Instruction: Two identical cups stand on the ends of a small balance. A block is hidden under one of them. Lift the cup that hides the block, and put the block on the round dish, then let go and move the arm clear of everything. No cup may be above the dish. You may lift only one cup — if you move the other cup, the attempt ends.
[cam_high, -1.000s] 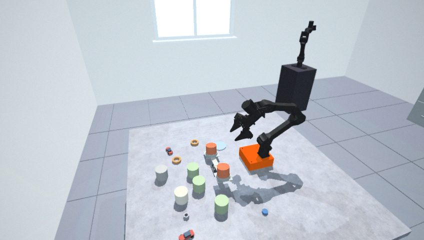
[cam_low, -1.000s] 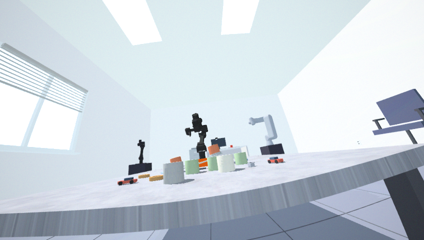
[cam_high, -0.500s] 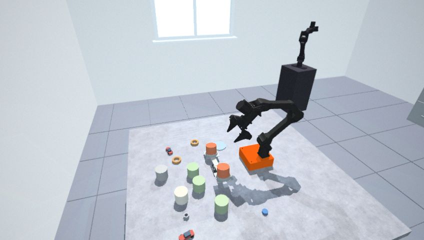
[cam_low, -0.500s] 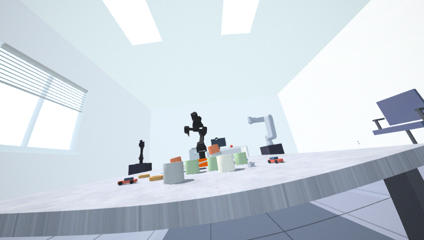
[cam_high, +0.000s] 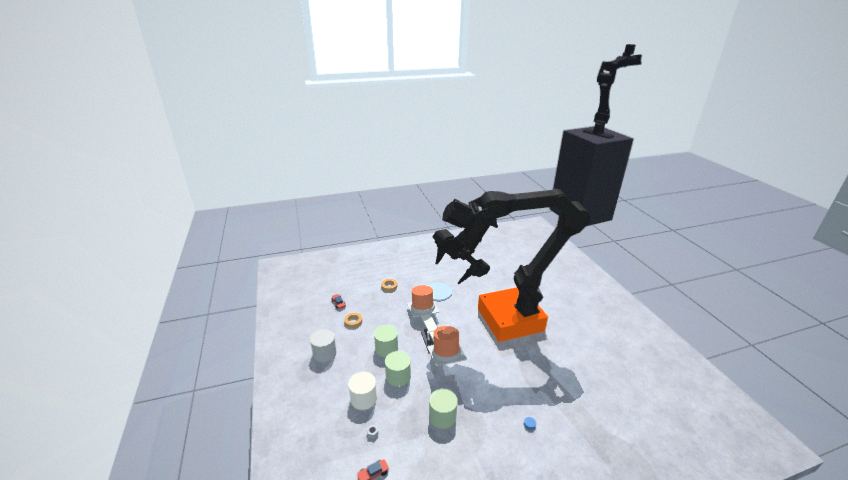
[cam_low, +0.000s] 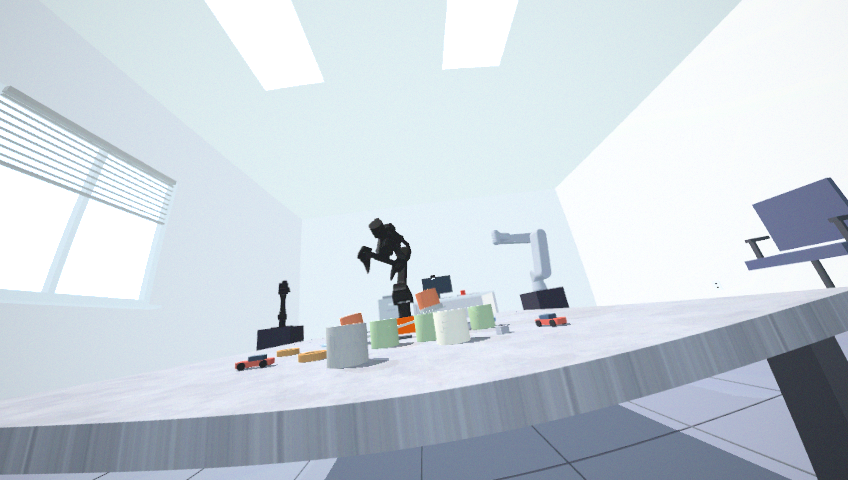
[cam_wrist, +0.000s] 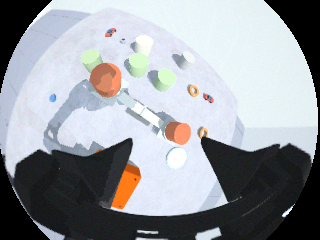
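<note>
Two orange-red cups stand on the ends of the balance (cam_high: 429, 324) (cam_wrist: 141, 108). The cup beside the dish (cam_high: 422, 297) (cam_low: 351, 319) (cam_wrist: 178, 133) sits lower. The other cup (cam_high: 446, 342) (cam_low: 427, 298) (cam_wrist: 106, 80) sits higher, tilted in the exterior view, so the beam slopes down toward the dish side. The block is not visible. The pale blue round dish (cam_high: 442, 291) (cam_wrist: 176, 158) lies close to the lower cup, with nothing seen on it. My gripper (cam_high: 448, 272) (cam_low: 380, 275) (cam_wrist: 167, 141) is open and empty, high above the dish side of the table, touching neither cup.
Several green cylinders (cam_high: 386, 341) (cam_wrist: 138, 65), a white cylinder (cam_high: 362, 391) and a grey cylinder (cam_high: 323, 346) stand beyond the balance. Two orange rings (cam_high: 389, 284) (cam_high: 352, 320), red toy cars (cam_high: 338, 301) (cam_high: 373, 470) and a blue disc (cam_high: 529, 423) lie around. The orange base (cam_high: 505, 318) supports my arm.
</note>
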